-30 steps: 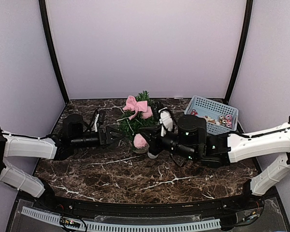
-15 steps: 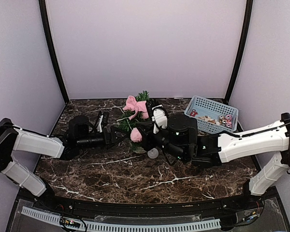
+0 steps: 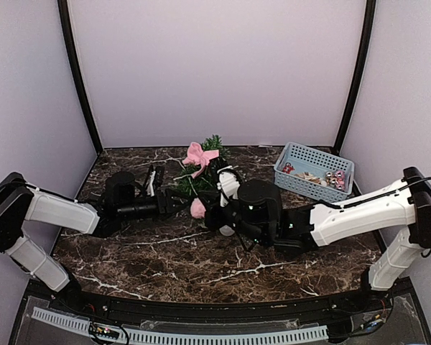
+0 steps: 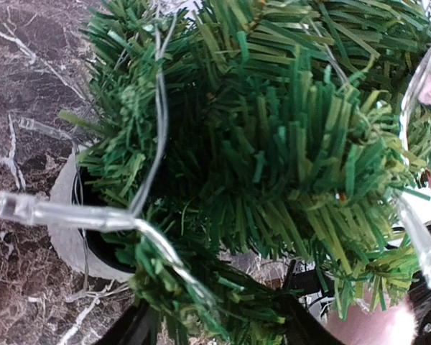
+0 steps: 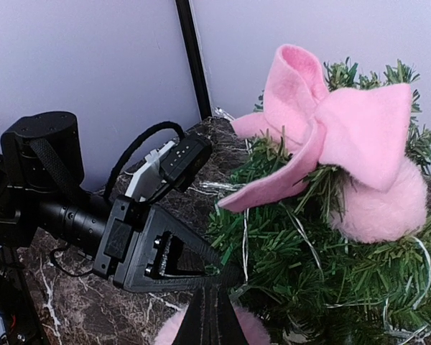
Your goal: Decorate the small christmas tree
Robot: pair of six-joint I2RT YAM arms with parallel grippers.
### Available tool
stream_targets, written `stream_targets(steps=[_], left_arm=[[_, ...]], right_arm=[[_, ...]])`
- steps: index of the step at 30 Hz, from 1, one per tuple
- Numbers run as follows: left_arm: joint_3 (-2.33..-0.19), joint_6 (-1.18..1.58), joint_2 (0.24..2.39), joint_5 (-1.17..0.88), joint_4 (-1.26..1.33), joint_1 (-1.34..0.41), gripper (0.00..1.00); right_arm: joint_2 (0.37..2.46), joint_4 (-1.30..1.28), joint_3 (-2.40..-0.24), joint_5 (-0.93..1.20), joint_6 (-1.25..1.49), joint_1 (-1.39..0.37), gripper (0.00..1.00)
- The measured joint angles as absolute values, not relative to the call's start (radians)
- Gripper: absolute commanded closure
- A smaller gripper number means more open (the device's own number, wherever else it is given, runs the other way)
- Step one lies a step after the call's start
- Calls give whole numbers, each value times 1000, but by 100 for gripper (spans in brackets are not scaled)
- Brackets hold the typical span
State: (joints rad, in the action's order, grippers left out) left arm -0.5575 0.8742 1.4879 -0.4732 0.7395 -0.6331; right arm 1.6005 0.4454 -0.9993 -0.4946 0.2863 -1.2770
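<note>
Two grippers flank the small christmas tree (image 3: 203,172), far-middle on the table (image 3: 287,262); left gripper (image 3: 174,203) jaws apart astride low boughs, right gripper (image 5: 212,313) jaws together. Looks light, tippy, soft-needled; I'd grasp low, near the white pot (image 4: 63,215).

the small christmas tree (image 3: 201,183) stands mid-bench (image 3: 165,251), toward the back. a bow (image 3: 199,154) sits on its top, and a light string (image 4: 79,215) runs through its branches. the left pincer (image 3: 176,203) is at the tree's left side, with branches between its fingers. the right pincer (image 5: 214,298) is at the tree's near right, a pompom (image 3: 197,208) just beside it. a basket (image 3: 323,152) sits at back right, holding small ornaments (image 3: 334,178).
</note>
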Motion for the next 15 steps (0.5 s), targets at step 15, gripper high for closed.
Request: stream_targets(steps=[15], left_arm=[[-530,879,1473,-497,753,-633,92]], right_arm=[[1727,450,-1099,-506,190,-1283,100]])
